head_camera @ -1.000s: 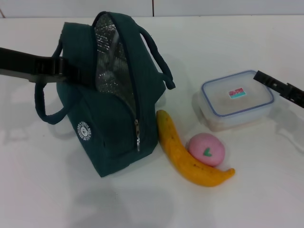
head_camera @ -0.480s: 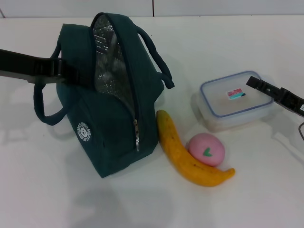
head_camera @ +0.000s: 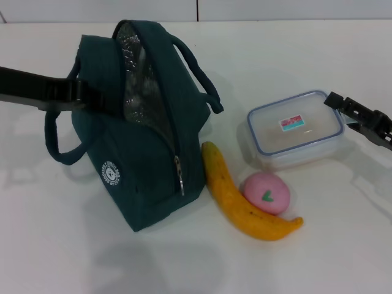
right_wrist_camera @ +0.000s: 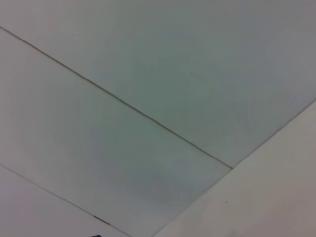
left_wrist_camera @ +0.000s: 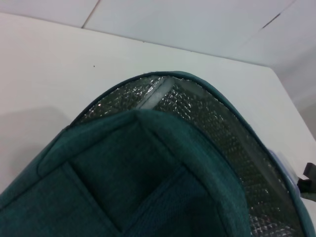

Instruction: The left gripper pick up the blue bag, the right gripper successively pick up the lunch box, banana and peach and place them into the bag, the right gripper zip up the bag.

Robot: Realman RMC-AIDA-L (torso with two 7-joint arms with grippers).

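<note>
The blue bag [head_camera: 144, 122] stands upright on the white counter [head_camera: 73, 245], its top unzipped and the foil lining exposed. The left gripper [head_camera: 82, 95] is at the bag's upper left side, by the near handle; whether its fingers are clenched on fabric cannot be told from these views. The left wrist view shows only the bag's rim and lining close up.

The lunch box [head_camera: 295, 128] sits on the counter well to the right of the bag, lid on. The right gripper [head_camera: 361, 116] is at the box's right-hand end, one fingertip touching or just beside the lid corner; its fingers appear spread and hold nothing. The banana [head_camera: 236, 199] lies just beside the bag's base, with the peach [head_camera: 266, 193] resting against it.

Assessment: the box is rigid, light and smooth-walled, so likely slippery; a grip across its short sides below the lid rim seems soundest. The bag is soft and will sag unless its mouth is held open.
</note>
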